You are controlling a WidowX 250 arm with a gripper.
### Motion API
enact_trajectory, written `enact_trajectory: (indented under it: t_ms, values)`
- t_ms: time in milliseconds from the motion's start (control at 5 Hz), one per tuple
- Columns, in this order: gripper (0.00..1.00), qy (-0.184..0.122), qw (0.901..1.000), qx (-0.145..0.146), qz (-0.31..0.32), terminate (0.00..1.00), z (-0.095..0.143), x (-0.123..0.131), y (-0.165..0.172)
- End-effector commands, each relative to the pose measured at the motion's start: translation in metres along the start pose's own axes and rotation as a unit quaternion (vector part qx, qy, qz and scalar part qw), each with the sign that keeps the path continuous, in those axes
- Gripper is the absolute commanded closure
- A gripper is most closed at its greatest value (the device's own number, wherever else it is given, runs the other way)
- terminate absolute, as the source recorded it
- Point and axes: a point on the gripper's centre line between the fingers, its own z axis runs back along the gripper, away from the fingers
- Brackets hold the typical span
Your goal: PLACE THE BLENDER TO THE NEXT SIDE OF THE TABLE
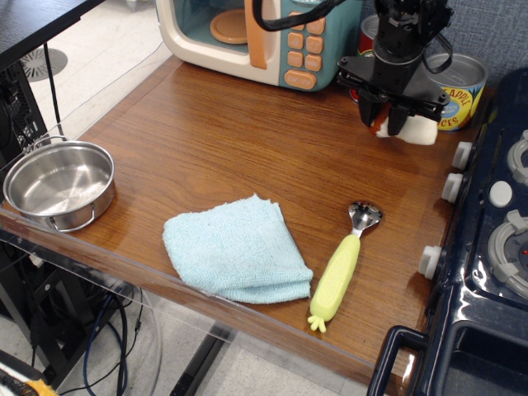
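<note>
The blender is a small mushroom-shaped toy (412, 132) with a cream-white stem sticking out to the right and a reddish-brown cap mostly hidden between the fingers. My black gripper (388, 122) is shut on it at the back right of the brown wood table (231, 148), in front of the two cans and close to the stove. I cannot tell whether the toy touches the tabletop.
A teal toy microwave (264, 37) stands at the back. A tomato sauce can (367, 37) and a pineapple can (458, 87) stand behind the gripper. A dark blue stove (487, 247) lines the right. A yellow-green-handled utensil (340, 268), a light blue cloth (235, 247) and a steel pot (58, 183) lie nearer the front.
</note>
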Motion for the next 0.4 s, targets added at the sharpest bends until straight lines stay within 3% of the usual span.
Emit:
enact_trajectory:
  t_ms: [0,200]
  values:
    - [0.00,-0.011,0.9999,0.007,0.005,0.00,0.0143,0.0039,0.0110]
    - [0.00,-0.012,0.9998,0.014,-0.004,0.00,0.0185,-0.0003,0.0148]
